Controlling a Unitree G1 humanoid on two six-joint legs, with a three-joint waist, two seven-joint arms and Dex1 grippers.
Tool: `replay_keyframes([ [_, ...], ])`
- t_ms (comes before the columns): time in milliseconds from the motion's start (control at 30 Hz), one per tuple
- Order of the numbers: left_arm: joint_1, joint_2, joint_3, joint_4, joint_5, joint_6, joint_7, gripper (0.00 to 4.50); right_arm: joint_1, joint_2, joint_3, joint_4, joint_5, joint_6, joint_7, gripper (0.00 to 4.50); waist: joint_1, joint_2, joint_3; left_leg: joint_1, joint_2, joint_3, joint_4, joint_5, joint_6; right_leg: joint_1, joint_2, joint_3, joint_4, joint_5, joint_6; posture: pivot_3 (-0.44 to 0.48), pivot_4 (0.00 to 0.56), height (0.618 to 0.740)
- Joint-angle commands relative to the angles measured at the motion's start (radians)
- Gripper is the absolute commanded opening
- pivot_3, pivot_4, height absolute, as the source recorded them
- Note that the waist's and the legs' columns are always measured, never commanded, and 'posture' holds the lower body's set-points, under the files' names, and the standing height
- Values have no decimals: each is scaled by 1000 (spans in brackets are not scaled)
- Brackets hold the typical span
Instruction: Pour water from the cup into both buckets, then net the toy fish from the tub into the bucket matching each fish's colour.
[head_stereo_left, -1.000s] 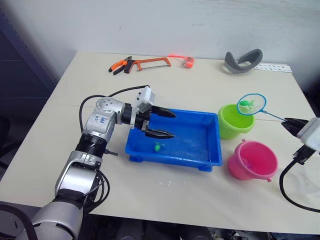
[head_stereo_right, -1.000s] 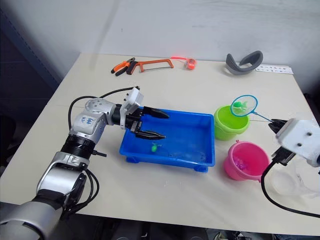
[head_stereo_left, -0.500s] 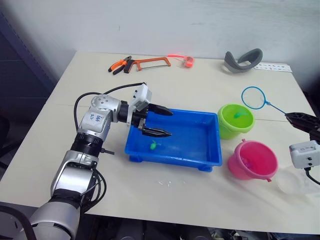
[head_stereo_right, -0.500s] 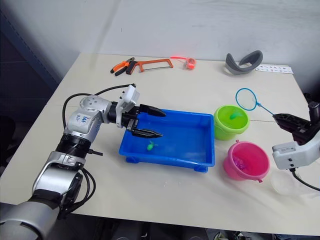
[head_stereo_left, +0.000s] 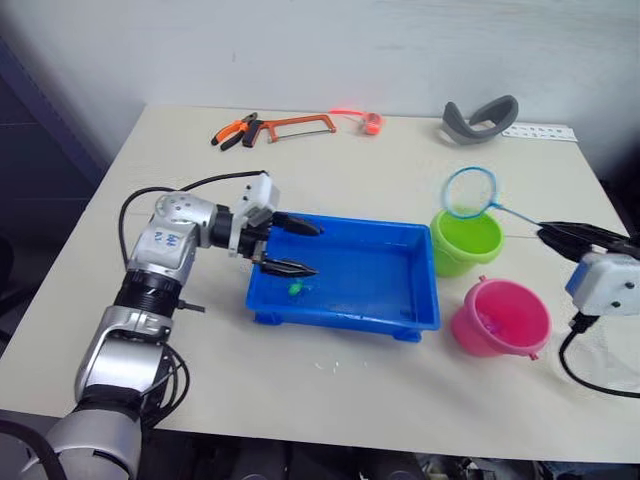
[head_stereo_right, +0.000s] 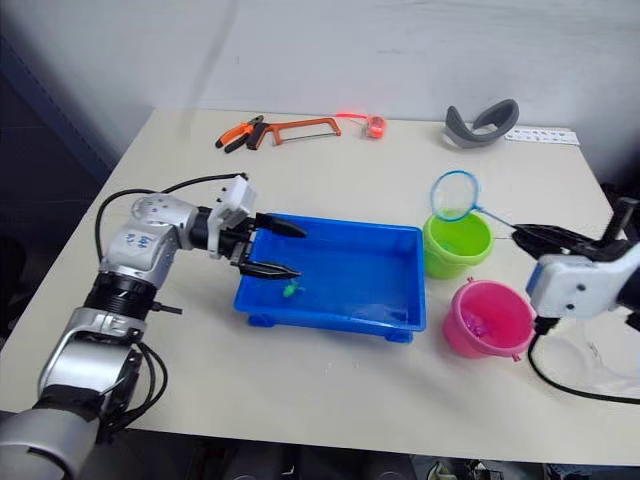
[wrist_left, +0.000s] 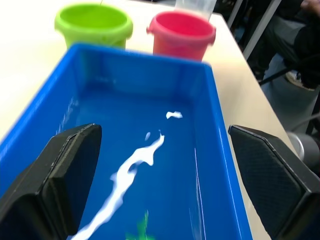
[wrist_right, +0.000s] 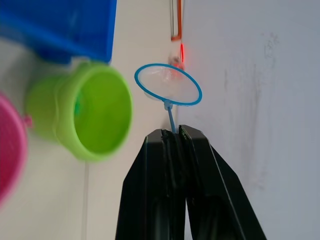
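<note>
From the head views, the tub (head_stereo_left: 345, 278) sat mid-desk (head_stereo_left: 330, 390) with one green fish (head_stereo_left: 296, 289) left in its water near the left end. The left hand (head_stereo_left: 283, 247) hovered over that end, its fingers spread and holding nothing. The green bucket (head_stereo_left: 466, 241) stood just beyond the tub's right end, the pink bucket (head_stereo_left: 500, 319) nearer the desk's front edge. The right hand (head_stereo_right: 530, 237) was clenched on the handle of the net (head_stereo_left: 469, 192), whose empty hoop hung above the green bucket's far rim. The clear cup (head_stereo_right: 595, 363) lay at the desk's right front corner. A hacksaw (head_stereo_left: 295, 124) and pliers (head_stereo_left: 232, 130) rested at the far side, well apart from the work.

In the left wrist view, the spread fingers (wrist_left: 55, 180) framed the tub's wet floor, with the fish's tip at the near edge and both buckets beyond the far wall.

In the right wrist view, the right hand's fingers (wrist_right: 155, 185) pinched the thin handle right at its end, the hoop above the green bucket's far side.

I judged the risks as these: a grip so far out on the handle could let the net twist or slip during the scoop, and a low sweep back towards the tub could clip the green bucket and spill it.
</note>
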Motion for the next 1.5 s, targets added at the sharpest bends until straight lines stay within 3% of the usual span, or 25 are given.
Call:
replay_keyframes([
  [33, 25, 75, 19, -50, 20, -23, -25, 4438, -84, 22, 105, -129, 231, 240, 21, 0, -3, 0, 0, 0, 0, 0, 0, 0, 0, 0, 0, 0, 0, 0, 0, 0, 150, 740],
  [133, 68, 157, 32, -68, 38, -33, -22, 4438, -193, 68, 284, -189, 306, 377, 43, 0, -5, 0, 0, 1, 1, -2, 0, 0, 0, 1, 0, 0, 0, 0, 0, 0, 150, 740],
  [267, 136, 245, 36, -115, 56, -53, -27, 4438, -295, 132, 478, -140, 209, 413, 72, 0, 2, 1, 0, -1, -1, -3, 0, 0, 0, 0, -2, 1, -2, 0, 0, 0, 150, 740],
  [400, 183, 296, 56, -156, 43, -26, -16, 4438, -393, 196, 628, -24, 33, 308, 98, 0, 2, 0, 0, -2, -2, -5, 0, 0, 0, 0, -3, 1, -2, 0, 0, 0, 150, 740],
  [800, 214, 312, 84, -211, 23, 16, 22, 4438, -581, 414, 835, 231, -193, 136, 140, 0, -8, 1, 0, -1, 0, -3, 0, 0, -1, -3, -2, -2, 0, 0, 0, 0, 150, 740],
  [967, 204, 307, 87, -211, 19, 21, 28, 4438, -595, 483, 860, 255, -205, 124, 151, 0, -4, 1, 0, -1, 0, -3, -1, 0, -1, -3, -3, -3, 0, 0, 0, 0, 150, 740],
  [1100, 190, 298, 86, -203, 16, 20, 31, 4438, -573, 536, 814, 193, -110, 231, 161, 0, -3, 0, 0, -1, 0, -3, 0, 0, -1, -3, -3, -3, 1, 0, 0, 0, 150, 740],
  [1500, 51, 156, 124, -194, -109, 183, 71, 4438, -419, 448, 476, -166, 215, 672, 108, 0, 0, 0, 0, -2, -1, -5, 0, 0, -1, -2, -3, -5, 0, 0, 0, 0, 150, 740],
])
